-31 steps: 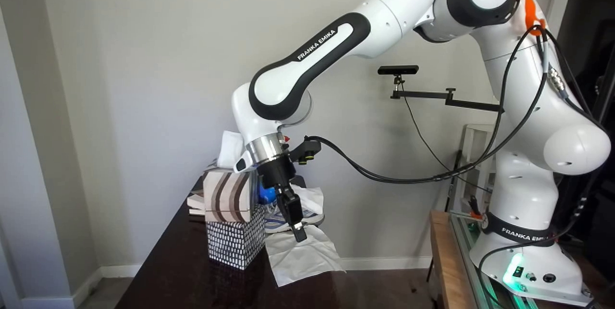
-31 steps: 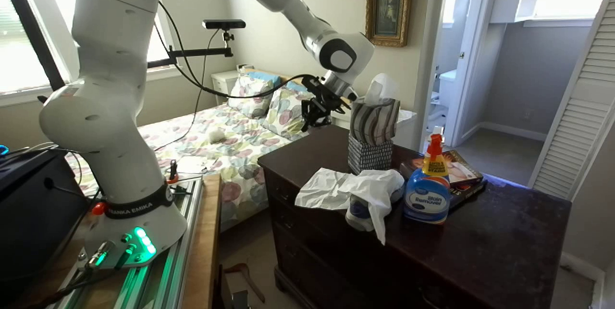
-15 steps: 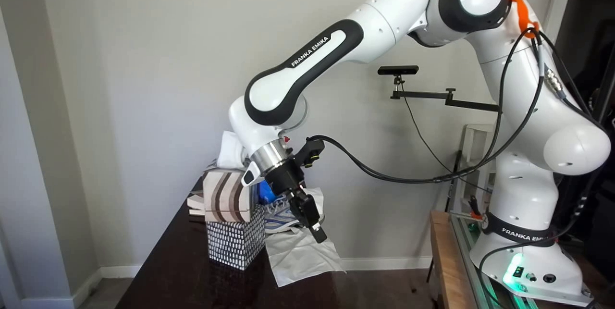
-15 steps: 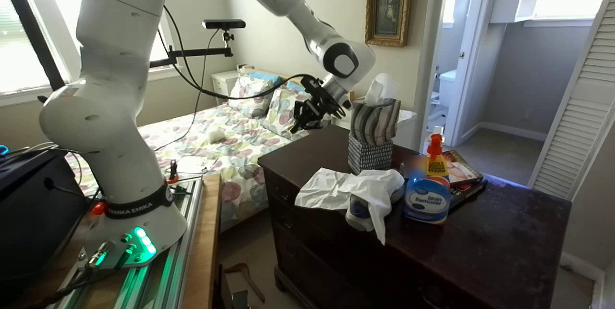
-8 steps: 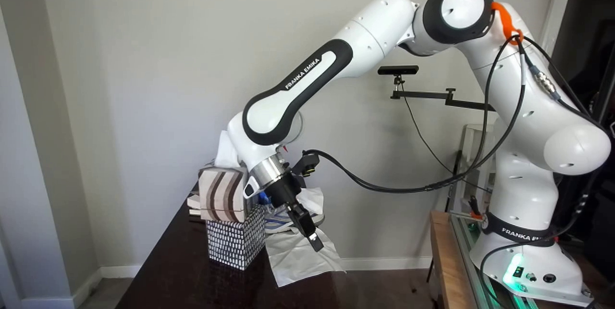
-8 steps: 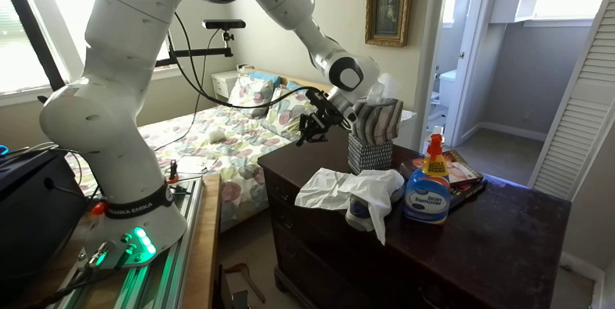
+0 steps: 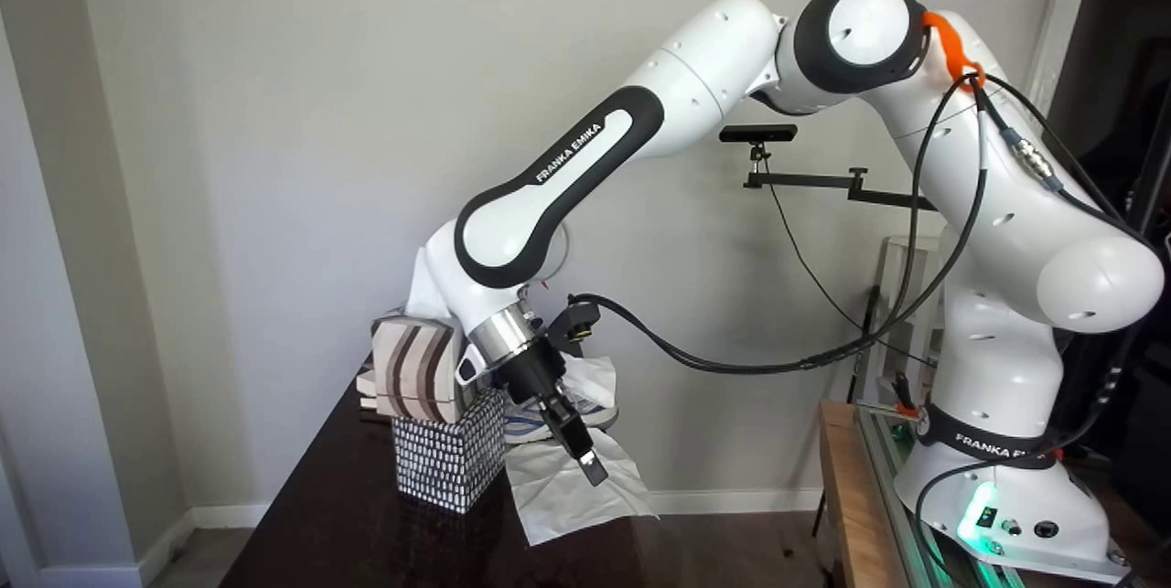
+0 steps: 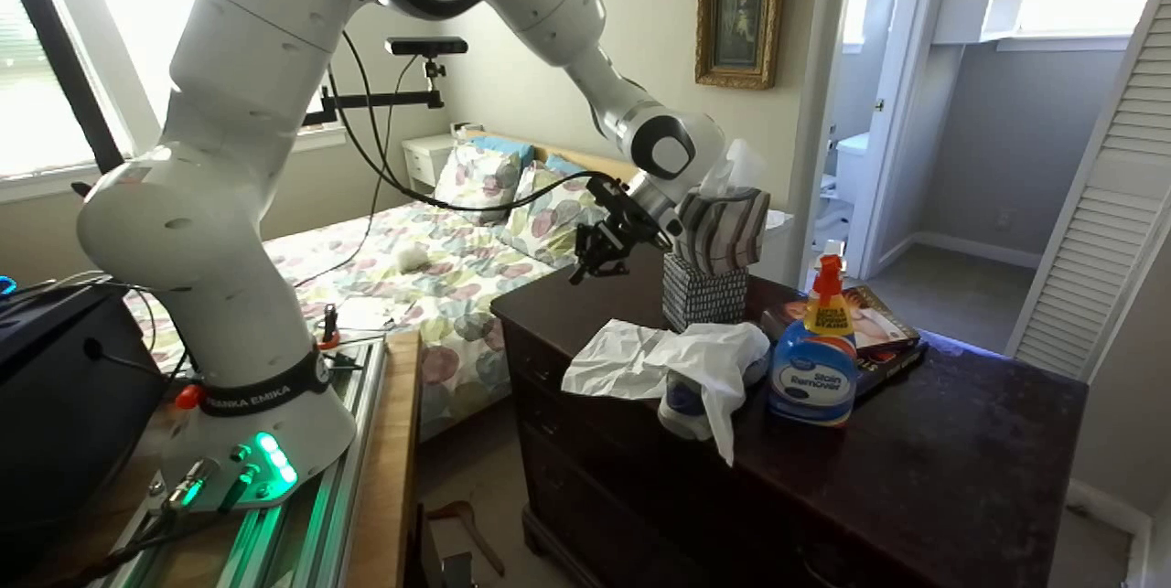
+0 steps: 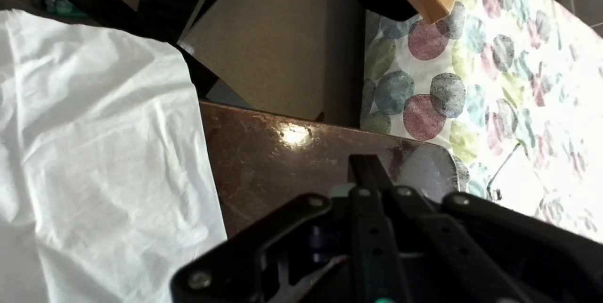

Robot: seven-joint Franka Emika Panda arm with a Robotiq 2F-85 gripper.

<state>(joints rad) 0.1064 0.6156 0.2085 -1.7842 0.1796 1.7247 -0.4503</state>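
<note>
- Fingers (image 9: 358, 173) of the gripper (image 7: 593, 467) are clenched together above the dark dresser (image 8: 915, 478).
- Striped tissue box (image 8: 723, 231), cream with brown bands, sits askew on a black-and-white patterned box (image 8: 704, 297), just beside the arm's wrist (image 8: 653, 195).
- White tissue (image 8: 732, 167) rises from its top.
- Crumpled white sheet (image 8: 613, 361) lies near the gripper.

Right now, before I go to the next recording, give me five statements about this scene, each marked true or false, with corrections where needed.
1. The gripper is shut. True.
2. A white sheet lies on the dresser. True.
3. The gripper is grasping the white sheet. False: it holds nothing.
4. The striped tissue box rests on a black-and-white box. True.
5. Nothing sticks out of the striped tissue box. False: a white tissue sticks out of its top.
</note>
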